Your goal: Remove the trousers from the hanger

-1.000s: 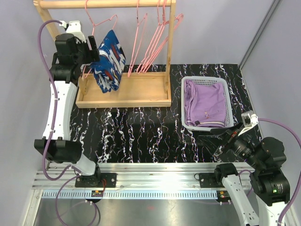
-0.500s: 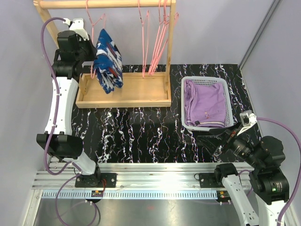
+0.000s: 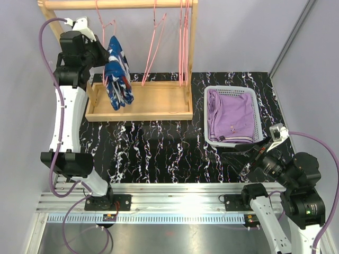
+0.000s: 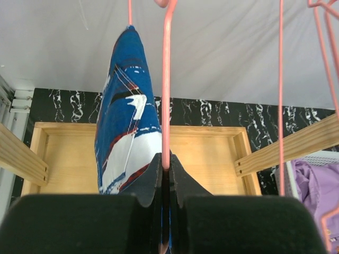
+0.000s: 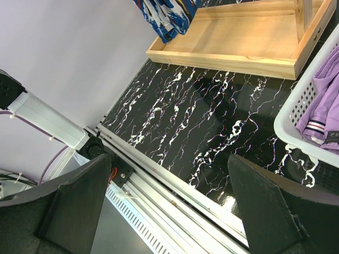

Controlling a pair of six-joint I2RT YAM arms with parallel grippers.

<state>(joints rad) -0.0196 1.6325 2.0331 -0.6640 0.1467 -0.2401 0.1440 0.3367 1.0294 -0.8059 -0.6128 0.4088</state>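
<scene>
Since a second ago the left hand (image 3: pixel 104 53) has shut and risen toward the rack's top bar (image 3: pixel 116 4), and the blue trousers (image 3: pixel 117 74) have swung left with it.

From the left wrist, the jaws are seen pressed together on the pink wire of the hanger (image 4: pixel 166 79), with the blue trousers draped just left of that wire. From overhead the arm hides this grip.

The right wrist view shows the right hand (image 5: pixel 169 206) spread wide with nothing between its fingers, hanging over the near right of the worktop (image 3: pixel 159 148). Only the overhead view shows the lilac trousers (image 3: pixel 233 114) whole, lying folded in the white basket (image 3: pixel 231 88), well apart from the rack.

Spare hangers (image 3: pixel 184 47) hang from the bar to the right of the blue trousers. A wooden tray (image 3: pixel 159 103) forms the rack's base.

The worktop is black with white veins. Pale grey walls (image 3: pixel 238 32) close it in, and an aluminium rail (image 3: pixel 175 203) at the near edge carries both arms.
</scene>
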